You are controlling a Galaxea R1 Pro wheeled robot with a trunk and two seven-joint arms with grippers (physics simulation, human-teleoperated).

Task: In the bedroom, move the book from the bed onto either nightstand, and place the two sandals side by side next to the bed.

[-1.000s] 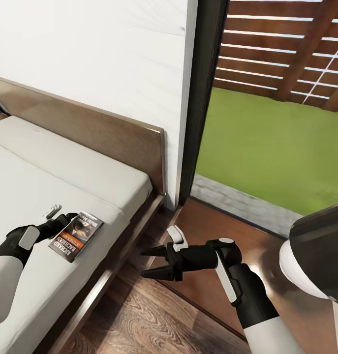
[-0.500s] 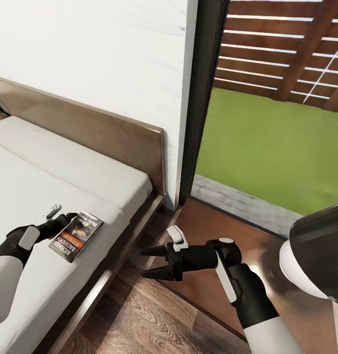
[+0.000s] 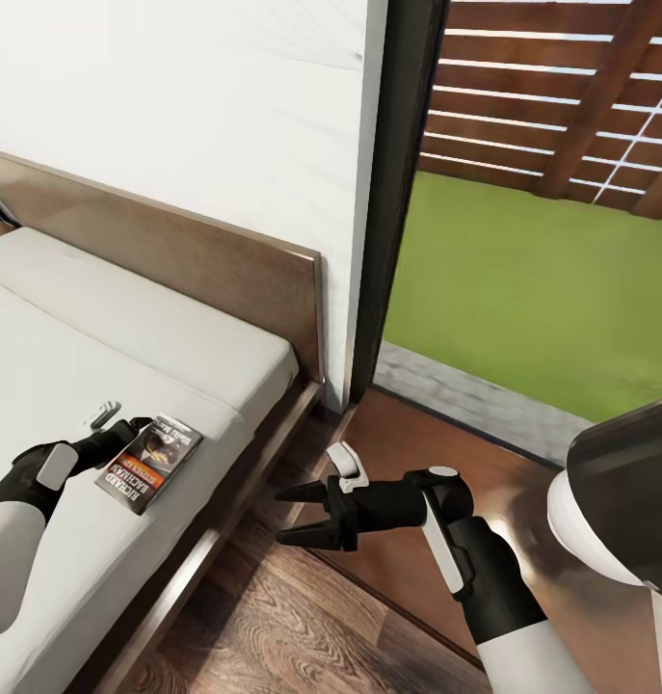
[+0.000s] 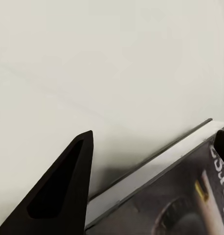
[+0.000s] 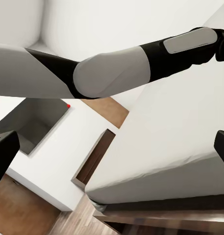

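The book, dark with an orange band, lies flat on the off-white mattress of the bed, near its side edge. My left gripper is open at the book's far edge. In the left wrist view one black finger rests on the mattress beside the book, and the other finger sits past the book's corner. My right gripper hangs open in the gap between the bed frame and the nightstand, holding nothing. The sandals are out of view.
The dark headboard stands against the white wall. A tall dark-framed window shows grass and a slatted fence. Wood-plank floor lies below the right arm. In the right wrist view my left arm crosses above the mattress.
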